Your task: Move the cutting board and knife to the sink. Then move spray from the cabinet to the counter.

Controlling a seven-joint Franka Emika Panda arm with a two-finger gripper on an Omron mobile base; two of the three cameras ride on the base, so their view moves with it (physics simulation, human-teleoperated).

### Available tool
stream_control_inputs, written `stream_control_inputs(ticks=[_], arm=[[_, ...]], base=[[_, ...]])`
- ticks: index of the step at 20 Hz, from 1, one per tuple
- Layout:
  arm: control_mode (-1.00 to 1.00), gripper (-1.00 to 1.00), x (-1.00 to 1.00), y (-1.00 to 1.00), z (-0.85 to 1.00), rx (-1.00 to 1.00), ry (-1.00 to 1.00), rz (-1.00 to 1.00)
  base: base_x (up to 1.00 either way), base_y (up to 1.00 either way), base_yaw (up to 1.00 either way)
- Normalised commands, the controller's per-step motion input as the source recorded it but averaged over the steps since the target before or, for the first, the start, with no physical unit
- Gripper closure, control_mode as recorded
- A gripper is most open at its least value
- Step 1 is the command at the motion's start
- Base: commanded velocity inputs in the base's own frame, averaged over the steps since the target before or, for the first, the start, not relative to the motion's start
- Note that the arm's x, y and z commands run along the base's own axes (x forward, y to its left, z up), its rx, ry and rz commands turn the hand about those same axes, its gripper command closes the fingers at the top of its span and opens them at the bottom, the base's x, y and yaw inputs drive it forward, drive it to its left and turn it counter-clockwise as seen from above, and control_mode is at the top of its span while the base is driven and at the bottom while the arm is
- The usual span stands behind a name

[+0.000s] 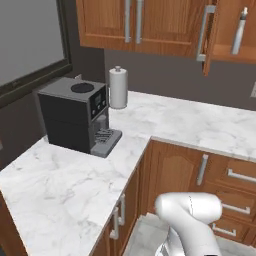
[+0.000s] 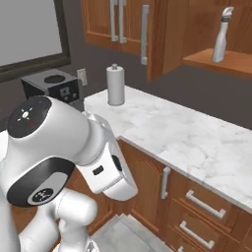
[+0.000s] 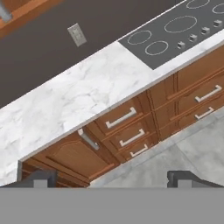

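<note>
White arm (image 2: 74,147) w/ dark joints (glossy shell).

The counter (image 1: 65,185) — white marble-look — carries a black coffee machine (image 1: 75,115) and a paper-towel roll (image 1: 118,88). The spray (image 2: 221,35) stands upright on the open cabinet (image 2: 162,29) shelf.

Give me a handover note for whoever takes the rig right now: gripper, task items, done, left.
Gripper: open, holding nothing, fingers spread wide, pointed at the base drawers below the counter, beside a cooktop.
Spray: standing upright on the shelf of the cabinet, whose door is open.
Cutting board, knife, sink: I can't place them from these views, so I can't confirm the first step.
Counter: carries a coffee machine and a paper-towel roll.
Left: grasp the spray and set it on the counter.
</note>
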Motion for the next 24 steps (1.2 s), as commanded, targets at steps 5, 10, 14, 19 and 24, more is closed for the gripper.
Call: stream_control_inputs(ticks=[5,10,14,19,24], arm=[[1.0,-1.0,0.0,0.0,0.0,0.0,0.0,0.0],[1.0,-1.0,0.0,0.0,0.0,0.0,0.0,0.0],[1.0,-1.0,0.0,0.0,0.0,0.0,0.0,0.0],[1.0,-1.0,0.0,0.0,0.0,0.0,0.0,0.0],[1.0,-1.0,0.0,0.0,0.0,0.0,0.0,0.0]], base=[[1.0,0.0,0.0],[0.86,-0.34,-0.07],[0.3,-0.54,0.03],[0.19,-0.37,0.12],[0.3,-0.67,0.21]])
